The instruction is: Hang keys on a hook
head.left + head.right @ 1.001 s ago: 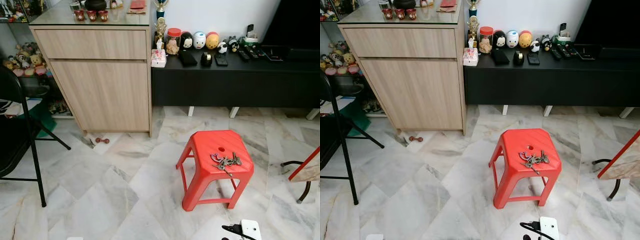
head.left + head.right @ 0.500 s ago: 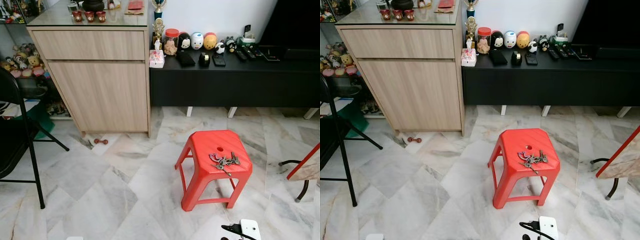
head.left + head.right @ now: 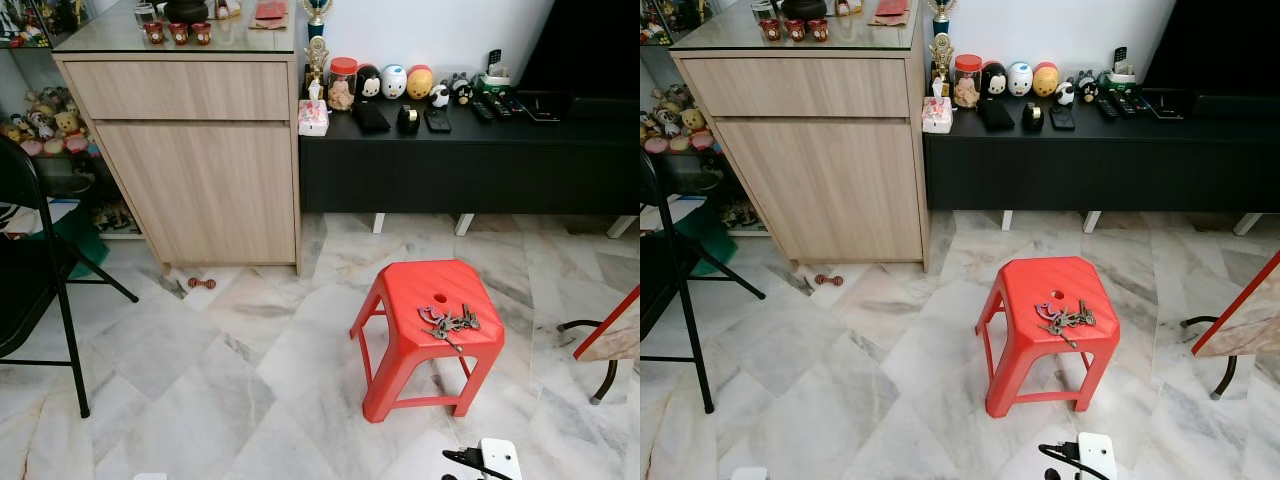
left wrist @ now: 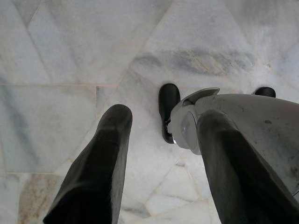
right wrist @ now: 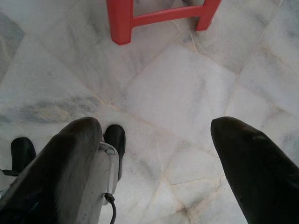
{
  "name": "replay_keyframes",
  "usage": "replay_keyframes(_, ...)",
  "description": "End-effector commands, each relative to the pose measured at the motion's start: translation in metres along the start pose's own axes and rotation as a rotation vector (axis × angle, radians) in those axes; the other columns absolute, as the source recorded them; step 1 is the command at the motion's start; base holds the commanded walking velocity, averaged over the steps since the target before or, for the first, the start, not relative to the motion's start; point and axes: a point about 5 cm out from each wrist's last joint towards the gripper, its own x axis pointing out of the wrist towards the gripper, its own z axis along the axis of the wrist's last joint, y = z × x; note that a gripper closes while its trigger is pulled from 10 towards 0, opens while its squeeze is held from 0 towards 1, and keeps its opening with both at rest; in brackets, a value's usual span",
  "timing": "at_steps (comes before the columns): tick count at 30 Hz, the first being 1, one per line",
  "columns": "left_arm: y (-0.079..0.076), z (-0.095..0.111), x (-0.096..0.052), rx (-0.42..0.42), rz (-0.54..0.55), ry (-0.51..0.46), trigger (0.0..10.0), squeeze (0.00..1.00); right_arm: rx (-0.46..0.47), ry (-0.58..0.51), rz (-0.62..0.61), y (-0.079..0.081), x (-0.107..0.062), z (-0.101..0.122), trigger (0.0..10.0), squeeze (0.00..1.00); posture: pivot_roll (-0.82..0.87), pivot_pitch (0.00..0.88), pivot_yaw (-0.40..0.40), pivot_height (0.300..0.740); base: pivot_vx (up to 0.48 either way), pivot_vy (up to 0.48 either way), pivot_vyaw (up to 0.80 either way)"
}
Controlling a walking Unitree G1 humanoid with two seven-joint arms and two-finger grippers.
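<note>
Red plastic stool (image 3: 430,310) stands on the marble floor (image 3: 200,360), at about 4 o'clock in the left eye view; bunch of keys (image 3: 450,322) lies flat on its seat, toward the 6 o'clock edge, just beside the seat's small hole. Wooden cabinet (image 3: 195,150) at 11 o'clock, black low console (image 3: 460,160) at 1 o'clock with jars and toy figures on top. Black folding chair (image 3: 30,270) at 9 o'clock. Right eye view: same layout, keys on the stool seat, white part of the robot's own right arm at 5 o'clock. Left wrist view: left gripper (image 4: 161,154) hangs over bare marble, fingers (image 4: 100,172) well apart, holding nothing, touching nothing; the robot's own leg and black foot lie beyond. Right wrist view: right gripper (image 5: 154,154) also spread wide and empty above the floor, stool legs near at 12 o'clock.
</note>
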Motion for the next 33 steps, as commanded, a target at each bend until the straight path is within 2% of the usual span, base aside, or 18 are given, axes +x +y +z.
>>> replay_keyframes(1,0.0020,-0.0047,-0.0012,-0.006,0.006,0.018,10.0,0.00,-0.010,0.011,-0.002,-0.0005,-0.0001,-0.0011,10.0,0.00,0.11,0.056,-0.056,0.740,0.000,0.000,0.00)
replay_keyframes(3,0.0020,-0.0049,-0.0013,-0.007,0.002,0.020,10.0,0.00,0.036,-0.019,-0.003,0.0001,-0.0002,0.0002,10.0,0.00,0.10,0.060,-0.053,0.740,0.000,0.000,0.00)
replay_keyframes(9,0.0016,-0.0044,-0.0011,-0.006,0.000,0.020,10.0,0.00,0.086,-0.053,-0.018,-0.0002,-0.0003,0.0022,10.0,0.00,0.10,0.057,-0.052,0.740,0.000,0.000,0.00)
replay_keyframes(33,0.0011,-0.0025,-0.0005,-0.012,0.003,0.014,10.0,0.00,0.073,-0.055,-0.009,0.0003,0.0001,0.0045,10.0,0.00,0.11,0.050,-0.055,0.740,0.000,0.000,0.00)
